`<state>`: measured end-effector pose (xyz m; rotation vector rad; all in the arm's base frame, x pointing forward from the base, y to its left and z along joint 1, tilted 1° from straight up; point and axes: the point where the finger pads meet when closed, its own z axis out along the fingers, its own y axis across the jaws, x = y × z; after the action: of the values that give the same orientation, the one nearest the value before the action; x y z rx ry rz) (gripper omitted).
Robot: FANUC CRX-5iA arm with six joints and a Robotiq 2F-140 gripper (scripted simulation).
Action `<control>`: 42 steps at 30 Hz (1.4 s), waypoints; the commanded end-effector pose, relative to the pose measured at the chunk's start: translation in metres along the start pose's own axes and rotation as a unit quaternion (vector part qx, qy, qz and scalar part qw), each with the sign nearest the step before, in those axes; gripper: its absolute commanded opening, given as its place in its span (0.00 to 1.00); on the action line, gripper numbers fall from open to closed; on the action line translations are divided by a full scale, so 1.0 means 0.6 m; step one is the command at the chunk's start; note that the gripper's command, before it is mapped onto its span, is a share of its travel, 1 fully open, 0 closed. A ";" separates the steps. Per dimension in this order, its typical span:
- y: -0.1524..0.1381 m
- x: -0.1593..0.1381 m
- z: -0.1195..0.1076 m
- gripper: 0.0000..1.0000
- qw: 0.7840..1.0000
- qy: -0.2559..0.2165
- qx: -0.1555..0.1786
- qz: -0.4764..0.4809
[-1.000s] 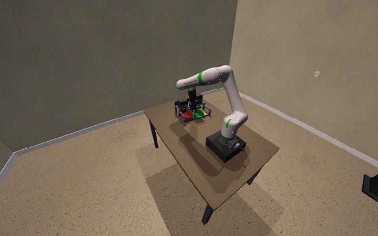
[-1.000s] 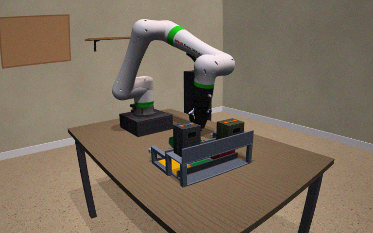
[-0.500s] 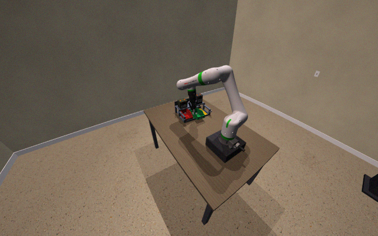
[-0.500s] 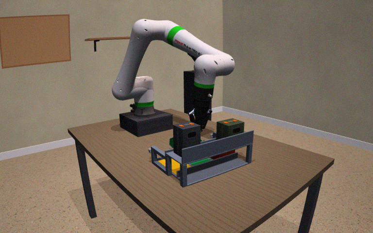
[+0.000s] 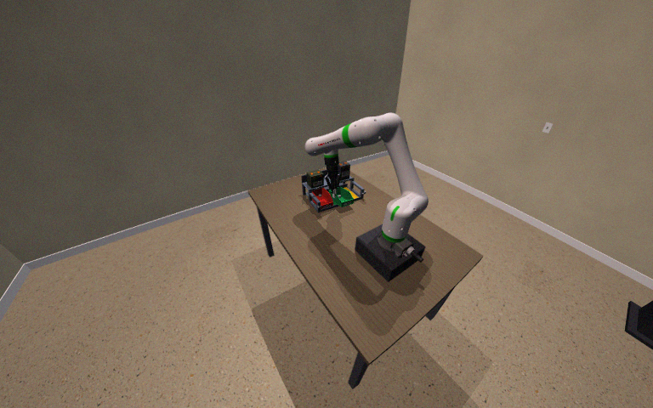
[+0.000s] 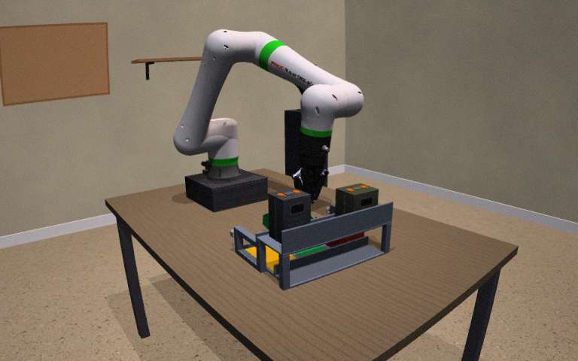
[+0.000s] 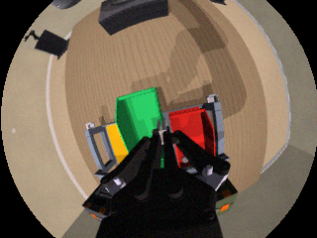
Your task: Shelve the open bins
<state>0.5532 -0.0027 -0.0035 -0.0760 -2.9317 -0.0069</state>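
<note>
A grey shelf (image 5: pixel 332 195) stands on the table's far end. The red bin (image 5: pixel 321 197) sits in the shelf's place at the left in the top view, and it also shows in the wrist view (image 7: pixel 192 129). The green bin (image 5: pixel 344 195) is in the middle place beside it. In the wrist view the green bin (image 7: pixel 141 115) reaches farther out to the front than the red one. My gripper (image 7: pixel 162 124) points straight down between the two bins and is shut on the green bin's side wall. It also shows in the exterior view (image 6: pixel 313 193). Whether the green bin rests on the shelf floor is hidden.
A black box (image 6: pixel 289 208) and a dark green box (image 6: pixel 356 198) stand on the shelf's upper board, on either side of my gripper. A yellow mark (image 7: pixel 118 141) shows the empty third place. The robot base (image 5: pixel 389 250) stands on the table's near half.
</note>
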 end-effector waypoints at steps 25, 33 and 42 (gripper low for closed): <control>0.000 -0.006 -0.001 0.00 1.000 -0.004 0.000 0.000; 0.000 -0.014 -0.001 0.00 1.000 -0.009 0.000 0.000; 0.000 -0.021 -0.002 0.00 1.000 -0.013 0.000 0.000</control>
<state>0.5638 -0.0032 -0.0050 -0.0766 -2.9533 -0.0061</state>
